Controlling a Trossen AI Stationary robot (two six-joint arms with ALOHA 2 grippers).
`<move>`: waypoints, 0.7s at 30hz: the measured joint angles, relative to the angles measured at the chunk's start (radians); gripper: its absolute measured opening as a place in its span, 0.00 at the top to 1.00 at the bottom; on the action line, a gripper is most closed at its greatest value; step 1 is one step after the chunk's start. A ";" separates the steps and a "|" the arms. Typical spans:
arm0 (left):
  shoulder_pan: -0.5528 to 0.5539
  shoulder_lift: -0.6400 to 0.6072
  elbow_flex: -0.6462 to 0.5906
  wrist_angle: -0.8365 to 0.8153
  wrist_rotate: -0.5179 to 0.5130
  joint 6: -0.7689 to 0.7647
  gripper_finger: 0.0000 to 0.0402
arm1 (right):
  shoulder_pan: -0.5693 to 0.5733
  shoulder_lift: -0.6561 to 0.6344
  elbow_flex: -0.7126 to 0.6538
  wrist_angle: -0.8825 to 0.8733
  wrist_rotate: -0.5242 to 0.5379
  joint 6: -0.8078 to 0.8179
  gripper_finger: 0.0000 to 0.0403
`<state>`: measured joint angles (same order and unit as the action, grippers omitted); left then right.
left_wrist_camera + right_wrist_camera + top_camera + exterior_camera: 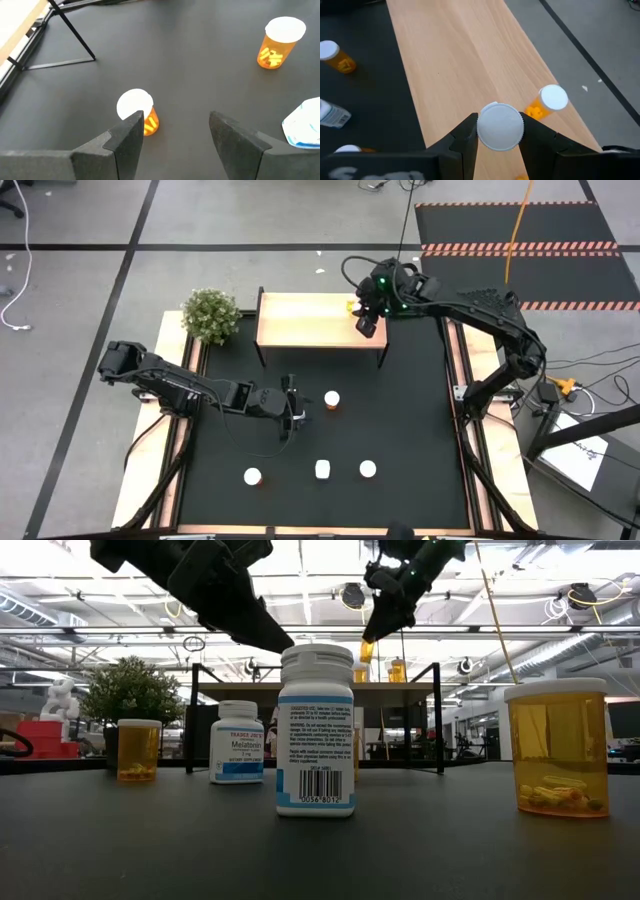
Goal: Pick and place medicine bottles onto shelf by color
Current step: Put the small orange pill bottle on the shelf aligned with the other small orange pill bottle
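Light-wood and black-legged, the low shelf (305, 320) is standing at the far side of the black table mat (400, 420), and I am holding my right gripper (500, 131) over its right end, the two dark fingers clamped on the sides of a white-capped medicine bottle (500, 126). Just beside that bottle, a small translucent orange bottle with a white cap (547, 102) is sitting on the shelf top near the right edge. My left gripper (175, 132) is hovering low over the middle of the mat with its fingers spread and nothing between them; an orange bottle with a white cap (137, 116) is standing on the mat just past its fingertips. Nearer the front edge of the table, another orange white-capped bottle (253, 476), a white bottle with a blue label (322, 469) and a further white-capped orange bottle (368, 469) are standing well apart in a loose row. A small green potted plant (211, 315) is sitting just beside the left end of the shelf.
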<state>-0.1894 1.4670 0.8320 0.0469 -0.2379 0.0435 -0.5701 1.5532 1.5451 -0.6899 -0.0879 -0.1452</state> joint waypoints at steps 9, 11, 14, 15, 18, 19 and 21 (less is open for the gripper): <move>0.000 0.000 0.000 0.009 0.000 0.002 0.43 | 0.000 0.051 -0.001 0.013 -0.018 -0.007 0.71; 0.000 0.000 0.000 0.008 0.000 0.002 0.43 | 0.003 0.069 -0.002 0.009 -0.018 -0.009 0.71; 0.000 0.000 0.000 0.006 0.000 0.000 0.43 | 0.008 0.089 -0.002 0.015 -0.017 -0.009 0.71; 0.000 0.000 0.000 0.007 0.000 0.000 0.43 | 0.009 0.094 -0.002 0.014 -0.017 -0.010 0.71; 0.000 0.000 0.000 0.002 0.000 0.000 0.43 | 0.009 0.099 -0.002 0.018 -0.017 -0.012 0.71; 0.000 0.000 0.000 0.002 0.000 0.000 0.43 | 0.009 0.099 -0.002 0.016 -0.016 -0.014 0.71; 0.000 0.000 0.000 0.001 0.000 0.000 0.43 | 0.007 0.099 -0.002 0.018 -0.016 -0.017 0.71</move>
<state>-0.1894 1.4670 0.8322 0.0483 -0.2379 0.0437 -0.5629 1.6520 1.5436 -0.6724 -0.1036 -0.1619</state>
